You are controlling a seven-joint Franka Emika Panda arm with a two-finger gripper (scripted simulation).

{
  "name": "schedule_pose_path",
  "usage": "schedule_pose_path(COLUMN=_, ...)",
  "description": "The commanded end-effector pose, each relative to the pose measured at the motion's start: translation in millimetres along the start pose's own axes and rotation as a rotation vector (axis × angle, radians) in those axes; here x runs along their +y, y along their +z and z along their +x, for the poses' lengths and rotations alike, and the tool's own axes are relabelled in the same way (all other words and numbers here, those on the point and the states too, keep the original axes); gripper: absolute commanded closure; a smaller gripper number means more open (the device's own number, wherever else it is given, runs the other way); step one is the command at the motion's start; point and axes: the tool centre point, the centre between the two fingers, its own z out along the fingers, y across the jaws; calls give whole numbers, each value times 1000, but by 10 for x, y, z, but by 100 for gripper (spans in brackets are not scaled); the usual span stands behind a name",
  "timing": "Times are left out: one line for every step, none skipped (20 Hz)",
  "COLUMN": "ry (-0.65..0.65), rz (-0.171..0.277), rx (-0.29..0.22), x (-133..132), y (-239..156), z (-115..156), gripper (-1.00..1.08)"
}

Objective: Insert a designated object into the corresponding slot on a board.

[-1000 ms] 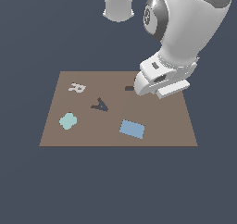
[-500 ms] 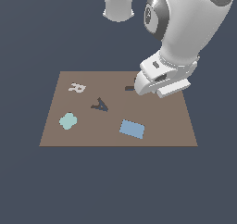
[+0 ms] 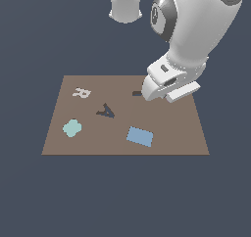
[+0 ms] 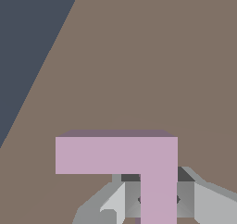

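Between the pincer's (image 4: 158, 200) grey fingers (image 4: 119, 201) sits the pink L-shaped block (image 4: 121, 154), one leg pinched by the closed jaws and the other leg jutting out sideways past them, with bare brown board (image 4: 139, 56) under it in the wrist view. Compared with a second ago almost nothing has shifted: the arm hangs in the same low pose over the board's far side, so I judge the carry has paused or slowed near the target, with the block not yet seated. Just beside the pincer, toward the exterior view's left, a small dark mark shows, which is probably the visible end of the L-shaped slot (image 3: 137, 93); the rest is hidden behind the hand, and the wrist view does not show it at all, so alignment cannot be confirmed. Farther off from the pincer lie the dark A shape (image 3: 105, 111), the white R shape (image 3: 81, 92), the teal blob (image 3: 72, 128) and the blue rectangle (image 3: 139, 136), all well apart from the slot. None of them blocks the short path to it.
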Motion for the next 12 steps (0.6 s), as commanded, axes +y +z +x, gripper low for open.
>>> schedule_pose_path(ry=-36, rz=0, rx=0, x=12, y=-4, z=-27, gripper=108)
schedule_pose_path(ry=-54, rz=0, rx=0, x=17, y=-5, z=-40, gripper=108)
schedule_pose_path(ry=-73, rz=0, rx=0, x=23, y=-6, z=-55, gripper=108)
schedule_pose_path(ry=-94, rz=0, rx=1, x=30, y=-7, z=-70, gripper=108)
schedule_pose_path(ry=-116, rz=0, rx=1, x=38, y=-9, z=-86, gripper=108)
schedule_pose_path(ry=-139, rz=0, rx=1, x=47, y=-10, z=-103, gripper=108)
schedule_pose_path(ry=-164, rz=0, rx=1, x=56, y=-12, z=-120, gripper=108)
schedule_pose_path(ry=-190, rz=0, rx=1, x=67, y=-13, z=-139, gripper=108)
schedule_pose_path(ry=-217, rz=0, rx=1, x=78, y=-15, z=-157, gripper=108)
schedule_pose_path(ry=-245, rz=0, rx=1, x=91, y=-17, z=-177, gripper=108)
schedule_pose_path(ry=-275, rz=0, rx=1, x=105, y=-19, z=-197, gripper=108)
schedule_pose_path(ry=-306, rz=0, rx=1, x=120, y=-20, z=-217, gripper=108)
